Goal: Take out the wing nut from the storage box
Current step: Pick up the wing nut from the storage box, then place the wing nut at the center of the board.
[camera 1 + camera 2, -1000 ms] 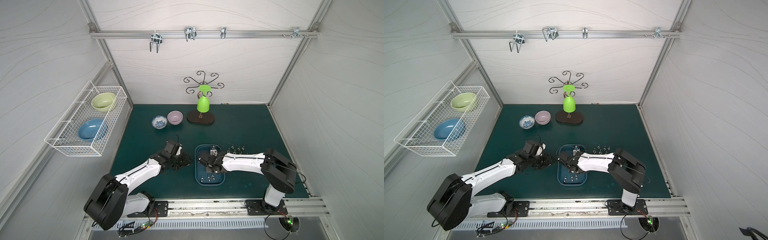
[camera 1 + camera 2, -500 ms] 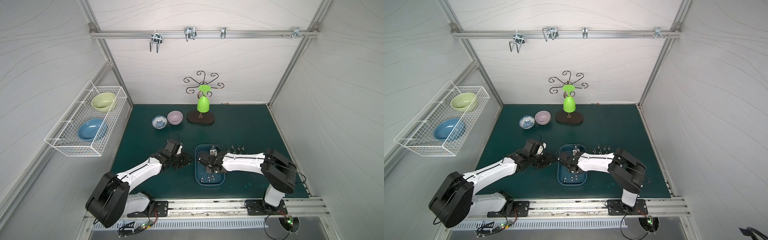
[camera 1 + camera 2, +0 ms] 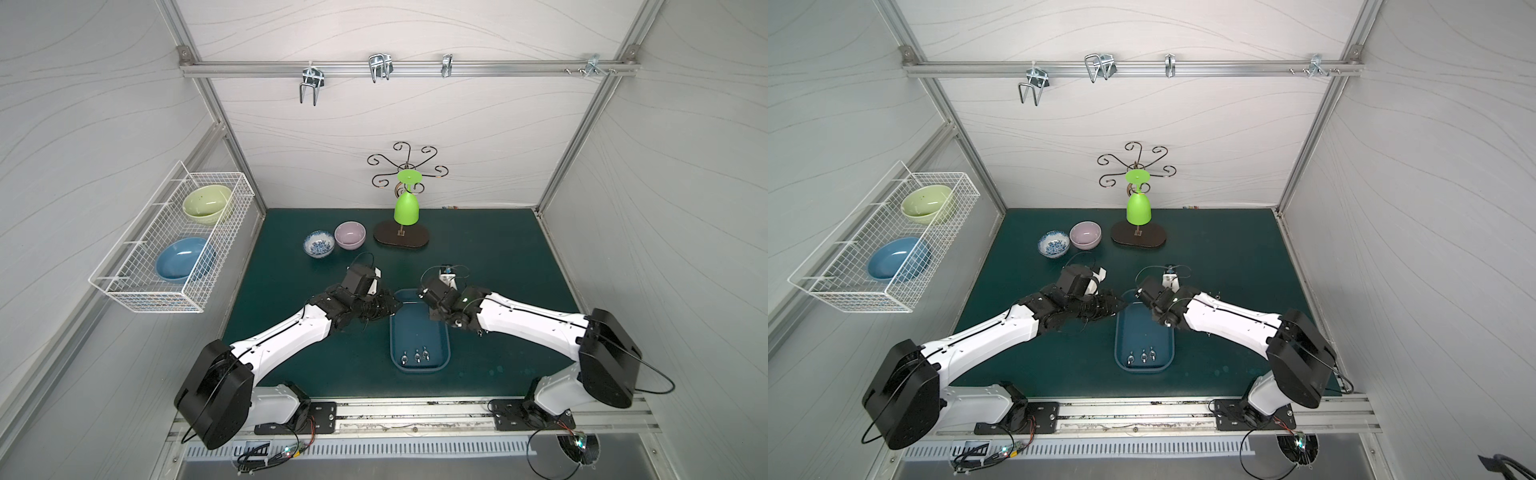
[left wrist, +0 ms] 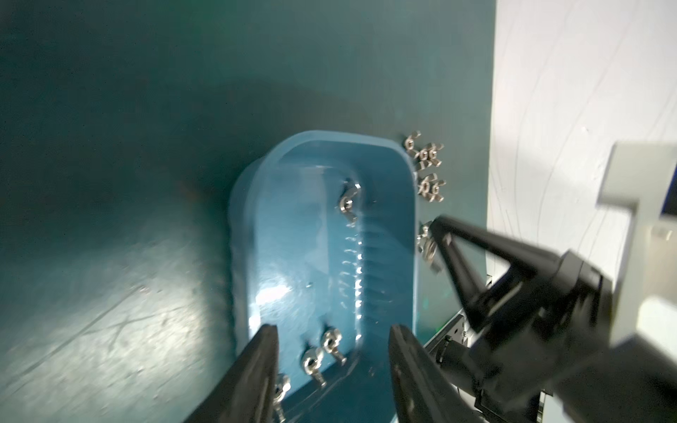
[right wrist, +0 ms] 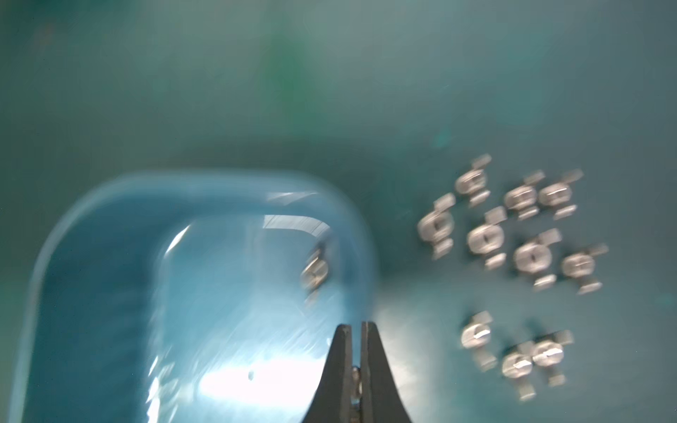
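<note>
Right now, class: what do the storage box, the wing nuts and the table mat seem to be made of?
The storage box: blue plastic, probably; glossy, with glare and rounded moulded rim. The wing nuts: bare silvery metal, likely steel; bright glints. The table mat: dark green, faintly shiny, scuffed; material unclear.

Dark green table mat (image 3: 498,266) has the blue storage box (image 3: 415,328) sitting on it, loose wing nuts (image 5: 532,256) just beside the box, plus a patterned bowl (image 3: 318,244), pink bowl (image 3: 350,235) and a dark oval stand base (image 3: 401,240) toward the back.
</note>
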Controlling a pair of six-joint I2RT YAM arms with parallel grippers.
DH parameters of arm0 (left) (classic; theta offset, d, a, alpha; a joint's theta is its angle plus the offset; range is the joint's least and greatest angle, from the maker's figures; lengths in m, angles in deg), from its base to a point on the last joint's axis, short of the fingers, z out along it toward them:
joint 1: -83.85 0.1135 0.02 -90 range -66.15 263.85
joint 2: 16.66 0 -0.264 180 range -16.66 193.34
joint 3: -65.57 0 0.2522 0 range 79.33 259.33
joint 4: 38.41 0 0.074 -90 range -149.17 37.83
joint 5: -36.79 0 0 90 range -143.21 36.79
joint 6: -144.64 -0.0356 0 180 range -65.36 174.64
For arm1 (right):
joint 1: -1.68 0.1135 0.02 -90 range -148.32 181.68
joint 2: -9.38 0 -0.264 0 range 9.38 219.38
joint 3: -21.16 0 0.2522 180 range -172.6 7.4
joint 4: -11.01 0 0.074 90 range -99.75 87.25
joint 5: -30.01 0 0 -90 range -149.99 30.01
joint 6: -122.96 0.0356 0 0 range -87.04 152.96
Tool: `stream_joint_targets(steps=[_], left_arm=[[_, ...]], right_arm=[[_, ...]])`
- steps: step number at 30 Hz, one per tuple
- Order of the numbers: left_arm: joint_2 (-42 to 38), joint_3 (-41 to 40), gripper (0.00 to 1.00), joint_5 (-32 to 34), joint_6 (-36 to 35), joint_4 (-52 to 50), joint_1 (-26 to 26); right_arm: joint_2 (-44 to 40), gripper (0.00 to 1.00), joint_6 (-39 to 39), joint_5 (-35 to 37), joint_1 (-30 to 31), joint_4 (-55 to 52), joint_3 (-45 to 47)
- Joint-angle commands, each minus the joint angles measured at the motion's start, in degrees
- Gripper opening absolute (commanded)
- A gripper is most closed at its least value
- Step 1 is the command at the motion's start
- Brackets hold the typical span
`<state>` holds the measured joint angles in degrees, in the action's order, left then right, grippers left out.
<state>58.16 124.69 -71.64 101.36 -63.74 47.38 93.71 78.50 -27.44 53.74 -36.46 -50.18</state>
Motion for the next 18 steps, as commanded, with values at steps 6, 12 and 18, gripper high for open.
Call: stream_joint_targets(steps=[6, 12, 18], left_arm=[[8.28, 9.26, 0.53, 0.2, -1.33, 3.02, -7.18], [12.9, 13.12, 0.53, -1.43, -1.25, 5.14, -10.1], [16.37, 14.49, 0.52, -3.9, -0.05, 7.81, -11.26]], right_arm=[[-8.89, 0.0, -5.36, -2.0, -23.65, -1.55, 8.25], [-7.79, 0.0, -5.51, -7.37, -33.49, 1.01, 14.44], [-4.28, 0.0, -5.64, -11.35, -37.29, 3.74, 17.34]])
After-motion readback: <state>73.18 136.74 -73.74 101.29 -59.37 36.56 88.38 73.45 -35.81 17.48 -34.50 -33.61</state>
